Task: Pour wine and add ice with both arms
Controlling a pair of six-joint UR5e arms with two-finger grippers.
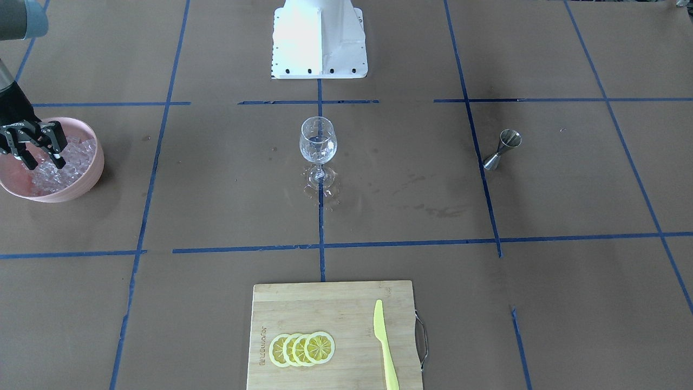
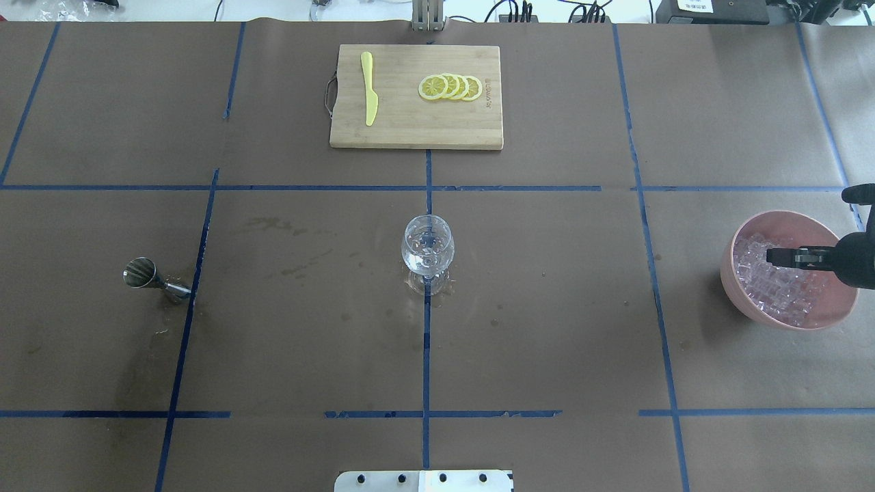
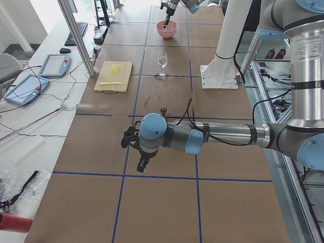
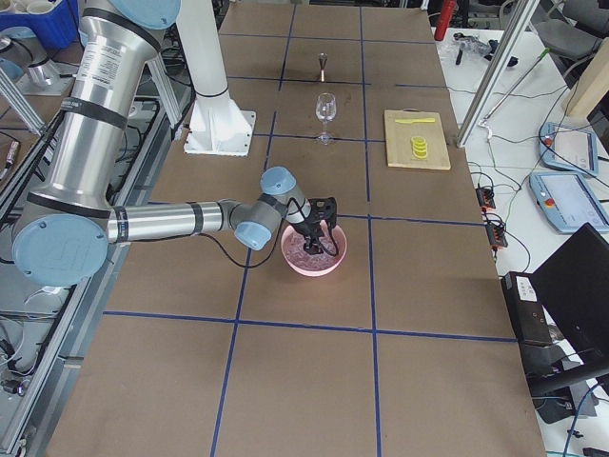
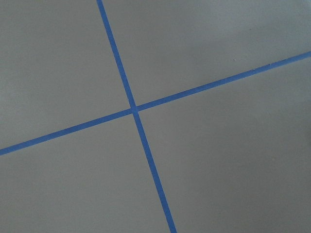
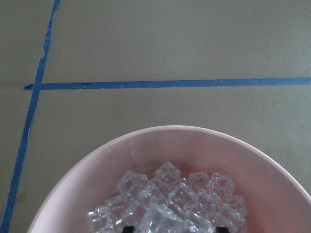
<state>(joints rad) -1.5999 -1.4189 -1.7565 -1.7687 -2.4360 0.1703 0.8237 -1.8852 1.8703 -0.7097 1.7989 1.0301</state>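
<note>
Four lemon slices [image 1: 302, 349], knife [image 1: 384, 344], board [image 1: 325, 309], jigger [image 1: 501, 150], ice [image 1: 76, 154]

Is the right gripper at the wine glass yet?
No: the right gripper is open over the pink bowl, fingertips down among the ice, well away from the wine glass.

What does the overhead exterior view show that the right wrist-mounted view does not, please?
Only the overhead shows the wine glass, the jigger, the cutting board with lemon slices and a yellow knife, and the right gripper. Only the wrist view shows the ice as separate cubes. Both show the pink bowl, its ice and blue tape.
</note>
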